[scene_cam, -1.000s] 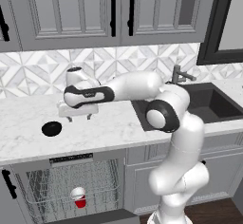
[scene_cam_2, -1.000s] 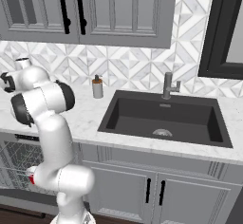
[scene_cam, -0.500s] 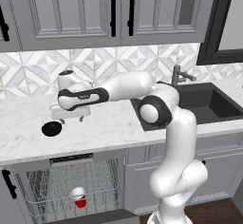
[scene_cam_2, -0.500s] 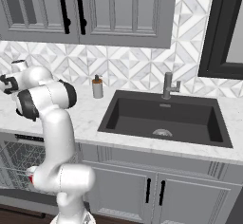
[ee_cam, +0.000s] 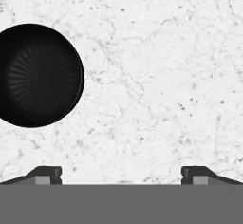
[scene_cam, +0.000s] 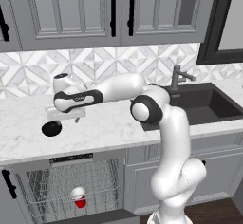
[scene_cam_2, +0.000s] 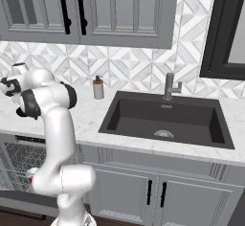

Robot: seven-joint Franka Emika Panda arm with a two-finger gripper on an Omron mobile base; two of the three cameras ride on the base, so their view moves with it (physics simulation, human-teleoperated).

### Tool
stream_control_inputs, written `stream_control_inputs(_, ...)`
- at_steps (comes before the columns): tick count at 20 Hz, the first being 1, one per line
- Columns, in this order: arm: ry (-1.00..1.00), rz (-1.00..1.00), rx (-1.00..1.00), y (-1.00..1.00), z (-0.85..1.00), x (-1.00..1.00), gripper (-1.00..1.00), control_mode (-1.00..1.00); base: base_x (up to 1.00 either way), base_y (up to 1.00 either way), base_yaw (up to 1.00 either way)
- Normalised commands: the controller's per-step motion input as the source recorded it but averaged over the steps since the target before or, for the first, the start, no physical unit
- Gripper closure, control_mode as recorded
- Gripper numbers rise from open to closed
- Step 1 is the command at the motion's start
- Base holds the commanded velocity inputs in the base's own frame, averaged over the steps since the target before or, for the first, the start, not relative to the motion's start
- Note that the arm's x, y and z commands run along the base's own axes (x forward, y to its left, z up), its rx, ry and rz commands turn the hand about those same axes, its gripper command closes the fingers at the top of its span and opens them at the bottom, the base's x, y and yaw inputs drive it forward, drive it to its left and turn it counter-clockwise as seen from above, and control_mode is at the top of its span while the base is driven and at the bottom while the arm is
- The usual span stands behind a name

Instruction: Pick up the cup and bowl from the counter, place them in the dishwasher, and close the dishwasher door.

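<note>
The bowl [scene_cam: 51, 129], small, round and all black, sits upright on the white marble desk [scene_cam: 109, 128], near the desk's front edge and well toward its left end. In the hand view the bowl [ee_cam: 39, 75] lies at the left, apart from both finger tips, with bare marble under the gap between them. The claw [scene_cam: 61, 121] hovers over the desk just beside the bowl, on its right and slightly behind, pointing downward; its jaws stand spread wide and hold nothing.

The cup [scene_cam: 79, 197], red with a white rim, stands upright in the grey wire rack [scene_cam: 57, 185] of the dishwasher [scene_cam: 71, 159], below the desk's front edge. The rack is pulled forward, and the dishwasher door [scene_cam: 95, 217] is down, its dark panel showing at the bottom of the left base view.

The white arm reaches from the base leftward across the desk. A dark sink [scene_cam_2: 165, 119] is set into the right part of the desk, with a grey faucet [scene_cam_2: 169, 86] at its back edge. A grey soap dispenser [scene_cam_2: 98, 87] stands near the desk's back edge, just left of the sink's rear left corner.
</note>
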Motion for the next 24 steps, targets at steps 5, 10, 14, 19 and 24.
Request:
stream_control_inputs(5, 0.00, 0.00, 0.00, 0.19, -0.31, 0.28, -1.00, -1.00, 0.00, 0.00, 0.00)
stream_control_inputs(10, 0.00, 0.00, 0.00, 0.22, -0.25, 0.35, -1.00, -1.00, 0.00, 0.00, 0.00)
stream_control_inputs(14, -0.01, 0.00, 0.00, 0.39, -0.19, 0.37, -1.00, -1.00, 0.00, 0.00, 0.00)
stream_control_inputs(19, 0.00, 0.00, 0.00, 0.42, -0.14, 0.36, -1.00, -1.00, 0.00, 0.00, 0.00)
stream_control_inputs(24, 0.00, 0.00, 0.00, 0.04, -0.31, 0.17, -1.00, -1.00, 0.00, 0.00, 0.00)
